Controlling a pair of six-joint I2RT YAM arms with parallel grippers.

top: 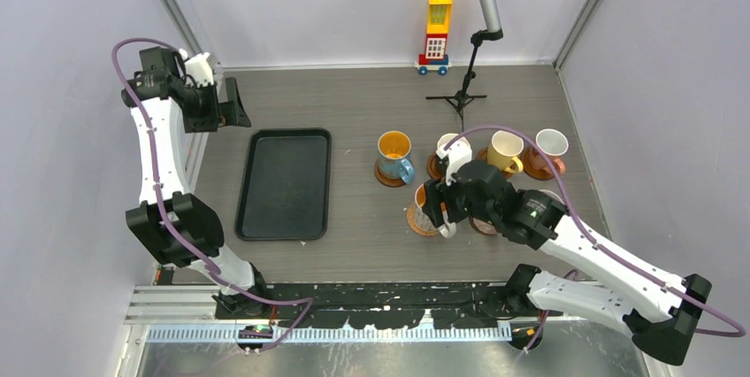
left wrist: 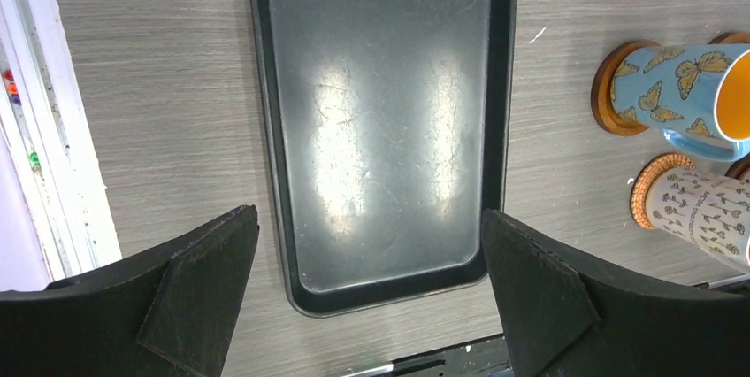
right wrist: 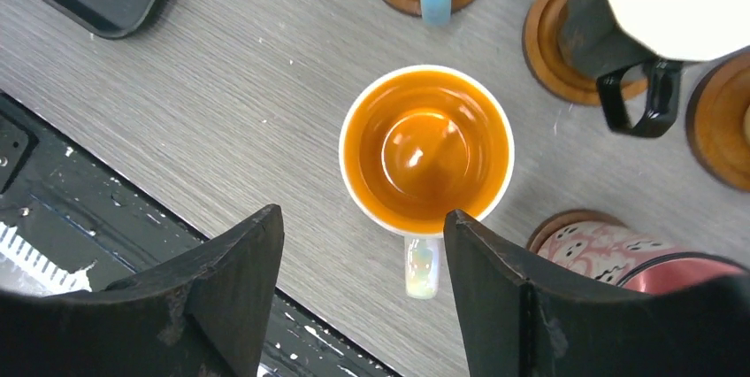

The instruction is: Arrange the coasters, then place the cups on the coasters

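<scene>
A patterned white cup with an orange inside (right wrist: 426,151) stands upright on the table, its handle (right wrist: 422,264) pointing toward the near edge. My right gripper (right wrist: 363,216) hovers open over that handle, and neither finger touches it. In the left wrist view this cup (left wrist: 707,213) sits on a woven coaster (left wrist: 650,184). A blue butterfly cup (left wrist: 681,85) stands on a brown coaster (left wrist: 610,85). Black (right wrist: 610,32), patterned pink (right wrist: 610,249), yellow (top: 504,151) and pink (top: 550,147) cups stand on coasters nearby. My left gripper (left wrist: 369,213) is open and empty, high above the black tray.
The black rectangular tray (top: 285,184) lies left of the cups with nothing in it. A microphone stand (top: 462,94) and a toy block tower (top: 435,36) stand at the back. A black rail (right wrist: 106,244) runs along the table's near edge.
</scene>
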